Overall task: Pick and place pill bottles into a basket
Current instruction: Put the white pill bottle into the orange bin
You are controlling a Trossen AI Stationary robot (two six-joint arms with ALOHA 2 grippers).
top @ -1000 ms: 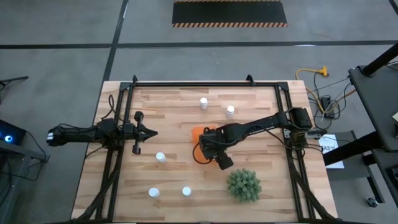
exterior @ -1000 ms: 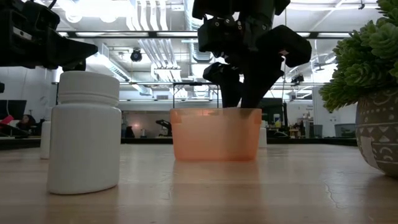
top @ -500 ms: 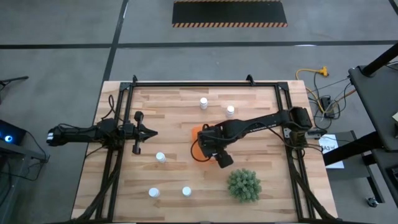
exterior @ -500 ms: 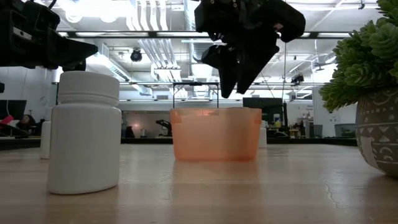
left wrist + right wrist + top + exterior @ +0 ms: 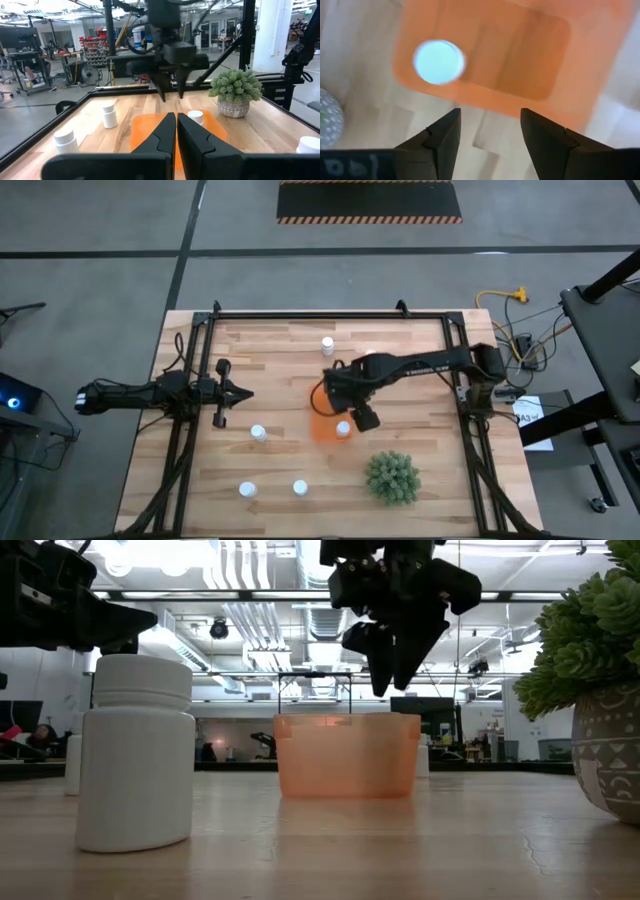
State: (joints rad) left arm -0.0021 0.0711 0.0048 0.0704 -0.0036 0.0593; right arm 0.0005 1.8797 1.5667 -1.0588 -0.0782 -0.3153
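Note:
The orange basket [image 5: 322, 425] stands mid-table, and also shows in the low view [image 5: 347, 755]. One white pill bottle [image 5: 343, 427] stands upright in its near right corner and shows from above in the right wrist view [image 5: 439, 61]. My right gripper [image 5: 490, 132] is open and empty, pointing down above the basket's far end [image 5: 392, 665]. Other bottles stand upright on the table at the far side [image 5: 327, 345], left of the basket [image 5: 258, 432] and near the front edge [image 5: 247, 490] [image 5: 299, 487]. My left gripper [image 5: 245, 392] is shut and empty at the table's left.
A round green spiky plant in a pot [image 5: 391, 477] stands near the front right, close to the basket. A dark frame [image 5: 300, 315] runs round the table's edges. One more bottle [image 5: 370, 356] stands by my right arm at the far side.
My right gripper has risen out of the basket and gone toward the table's far edge. A bottle that the arm covered before now shows, standing in the basket's near right corner.

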